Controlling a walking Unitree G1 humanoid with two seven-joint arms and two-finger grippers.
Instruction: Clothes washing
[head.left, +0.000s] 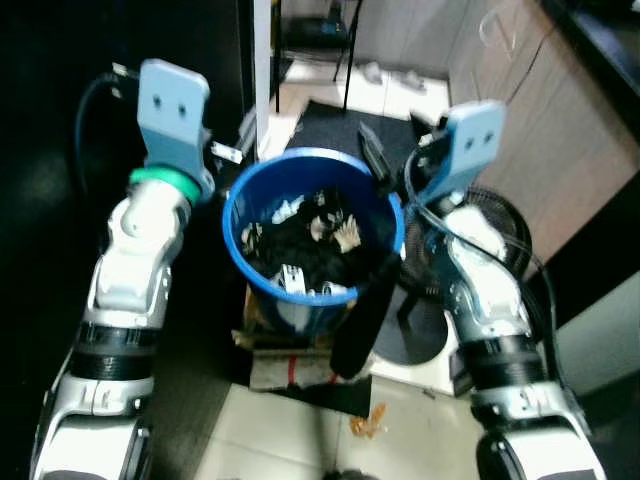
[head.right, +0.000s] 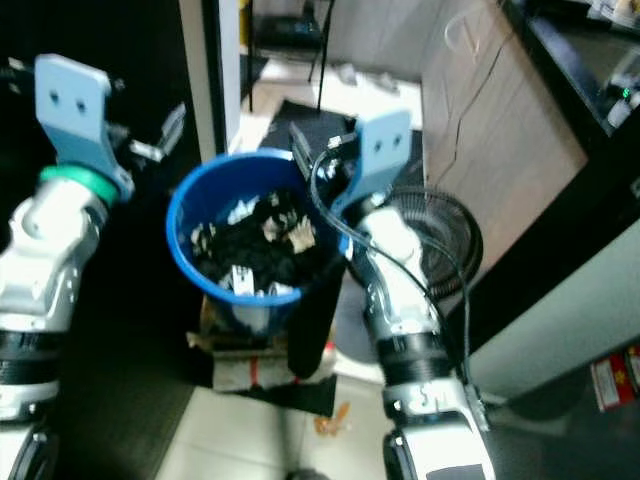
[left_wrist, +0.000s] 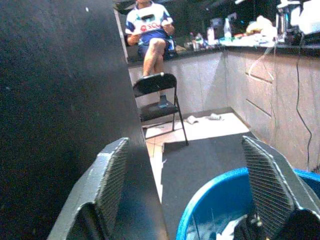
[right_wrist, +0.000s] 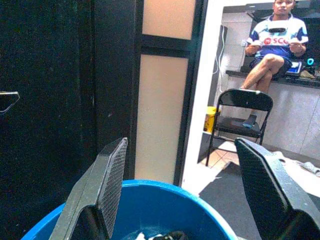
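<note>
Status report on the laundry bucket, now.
Left pincer open at blue bucket rim; right pincer open at opposite rim. Dark clothes inside. Fan beside bucket, person beyond.

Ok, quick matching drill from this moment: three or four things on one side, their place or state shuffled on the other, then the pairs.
Things:
1. bucket
2. clothes
3. left pincer
4. fan

Place or state:
A. dark heap inside the blue tub
B. open, by the rim on the robot's left
C. on the floor to the robot's right, under the right arm
D. blue, between the two arms, standing on a box

Pairs: 1-D, 2-A, 3-B, 4-C
</note>
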